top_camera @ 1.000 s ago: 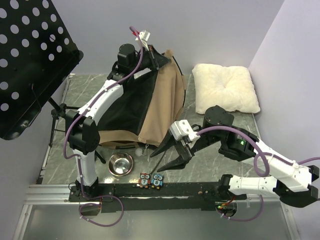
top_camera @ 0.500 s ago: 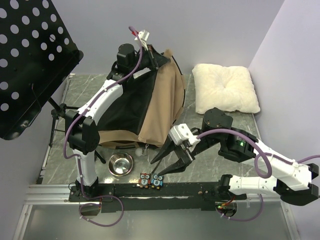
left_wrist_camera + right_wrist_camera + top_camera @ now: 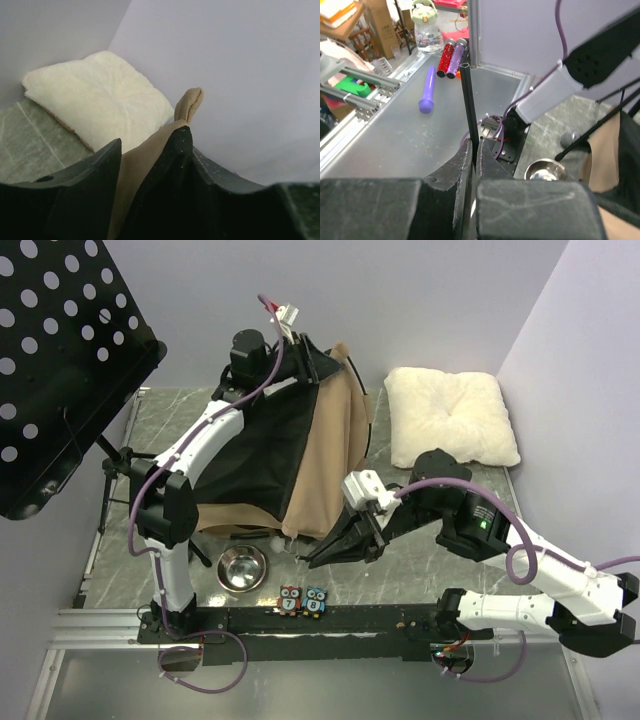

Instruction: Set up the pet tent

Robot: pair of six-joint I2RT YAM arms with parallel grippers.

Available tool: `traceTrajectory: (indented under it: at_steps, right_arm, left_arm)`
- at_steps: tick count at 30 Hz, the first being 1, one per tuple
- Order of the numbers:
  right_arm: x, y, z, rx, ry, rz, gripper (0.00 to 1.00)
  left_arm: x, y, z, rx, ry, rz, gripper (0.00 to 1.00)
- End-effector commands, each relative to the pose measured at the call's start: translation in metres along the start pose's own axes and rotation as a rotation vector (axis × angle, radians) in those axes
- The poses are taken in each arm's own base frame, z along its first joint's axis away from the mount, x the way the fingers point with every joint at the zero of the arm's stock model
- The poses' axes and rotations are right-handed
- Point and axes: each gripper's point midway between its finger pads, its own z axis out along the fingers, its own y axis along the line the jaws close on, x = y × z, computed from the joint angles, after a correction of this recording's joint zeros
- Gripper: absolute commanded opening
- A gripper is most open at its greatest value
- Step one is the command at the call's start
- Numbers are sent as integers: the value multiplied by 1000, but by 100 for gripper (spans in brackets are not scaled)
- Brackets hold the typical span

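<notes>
Though light and limp as cloth, calls for a hold at seam or pole, not mid-panel. Shows the pet tent (image 3: 300, 455) half-raised on the table (image 3: 400, 578), toward the back wall (image 3: 420, 300). Has the left gripper (image 3: 147, 147) opening around its tan peak. Has the right gripper (image 3: 474, 157) clamped on a thin black pole (image 3: 468, 105), stiff yet likely springy, near the front hem.

Two small owl stickers sit on the black rail (image 3: 380, 618) between the arm bases. The left owl (image 3: 290, 601) bears what looks like a 7 on its belly. The mark on the right owl (image 3: 315, 601) looks like an 8. Nothing else is legible
</notes>
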Motion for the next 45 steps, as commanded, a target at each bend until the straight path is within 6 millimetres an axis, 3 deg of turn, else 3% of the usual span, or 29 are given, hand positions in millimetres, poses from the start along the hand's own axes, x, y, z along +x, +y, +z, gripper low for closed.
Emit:
traceTrajectory:
  at_steps: [1, 4, 8, 13, 17, 19, 23, 25, 29, 33, 35, 42, 45]
  right_arm:
    - [6, 16, -13, -11, 3, 123, 0]
    - [10, 12, -19, 12, -3, 148, 0]
    - [16, 6, -25, 41, -6, 174, 0]
    - [21, 5, -32, 60, 10, 161, 0]
    - [24, 9, -41, 66, 33, 154, 0]
    - [28, 13, -45, 59, 56, 105, 0]
    - [40, 23, -51, 39, 95, 81, 0]
    - [46, 27, -54, 26, 116, 73, 0]
    - [51, 33, -59, 9, 154, 52, 0]
    - [54, 37, -62, 3, 173, 45, 0]
    - [54, 38, -63, 3, 174, 35, 0]
    - [56, 40, -64, -9, 183, 29, 0]
    - [56, 42, -65, -12, 183, 32, 0]
  left_arm:
    - [-38, -61, -32, 203, -16, 170, 62]
    - [-41, -99, -55, 302, -3, 255, 75]
    - [-30, -130, -88, 351, 18, 369, 83]
    - [-5, -153, -130, 391, 88, 576, 91]
    - [48, -159, -173, 480, 234, 791, 96]
    - [72, -158, -189, 532, 279, 1006, 96]
    - [145, -170, -217, 719, 467, 1267, 94]
    - [165, -181, -219, 799, 493, 1316, 94]
    - [186, -201, -211, 923, 487, 1371, 94]
    - [210, -215, -201, 1034, 504, 1340, 93]
    - [222, -217, -196, 1077, 495, 1365, 93]
    - [225, -217, -160, 1058, 367, 1469, 92]
    - [240, -201, -160, 1114, 449, 1493, 89]
